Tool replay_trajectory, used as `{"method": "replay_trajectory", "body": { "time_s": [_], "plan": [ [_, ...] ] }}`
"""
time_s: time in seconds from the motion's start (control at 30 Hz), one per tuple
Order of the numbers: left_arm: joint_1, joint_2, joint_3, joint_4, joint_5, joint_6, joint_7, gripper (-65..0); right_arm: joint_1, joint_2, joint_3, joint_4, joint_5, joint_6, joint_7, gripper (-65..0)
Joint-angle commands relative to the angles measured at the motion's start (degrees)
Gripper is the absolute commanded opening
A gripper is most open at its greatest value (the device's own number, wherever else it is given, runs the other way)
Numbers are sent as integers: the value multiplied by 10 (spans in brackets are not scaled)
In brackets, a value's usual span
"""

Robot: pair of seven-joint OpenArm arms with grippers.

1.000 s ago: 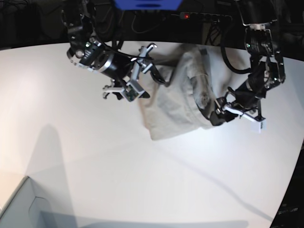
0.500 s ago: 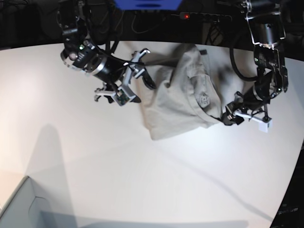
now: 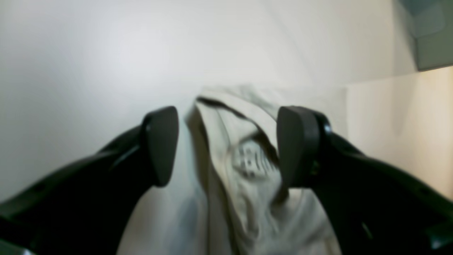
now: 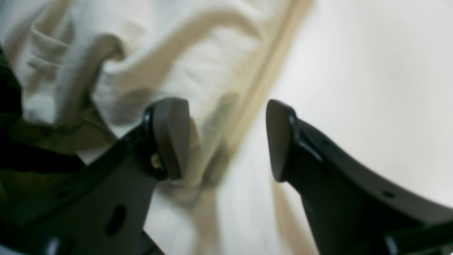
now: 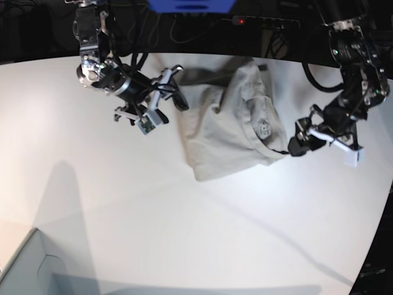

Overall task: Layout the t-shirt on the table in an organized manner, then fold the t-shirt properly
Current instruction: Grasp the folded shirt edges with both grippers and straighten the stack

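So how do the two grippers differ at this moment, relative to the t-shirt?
The left gripper sits at the t-shirt's collar end, its open jaws framing the printed neck label. The right gripper is at the opposite side, one finger over the cloth edge, the other over the bare table. Both are open and grip nothing.

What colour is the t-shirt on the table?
Plain light beige-grey; the t-shirt shows best in the base view.

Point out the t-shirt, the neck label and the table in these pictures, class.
t-shirt [image 5: 224, 132], base view, on the crumpled body fabric.
neck label [image 5: 264, 128], base view, on the small round print near the collar.
table [image 5: 184, 227], base view, on a bare white stretch in front of the t-shirt.
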Motion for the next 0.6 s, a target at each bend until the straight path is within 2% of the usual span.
{"method": "replay_trajectory", "body": {
  "time_s": [0.0, 0.1, 0.23, 0.47, 0.57],
  "plan": [
    [17, 20, -15, 32, -6, 1, 6, -226, 5, -2, 6, 10, 10, 7, 18, -302],
    [74, 82, -38, 75, 0, 1, 4, -226, 5, 0, 20, 10, 10, 7, 18, -302],
    [121, 124, -29, 77, 1, -3, -27, -226, 6, 2, 26, 10, 10, 7, 18, -303],
    [153, 118, 69, 36, 6, 0, -100, -229, 7, 2, 25, 11, 10, 7, 18, -304],
    [152, 119, 78, 28, 45, 0, -115, -230, 7, 2, 25, 11, 10, 7, 18, -304]
  ]
}}
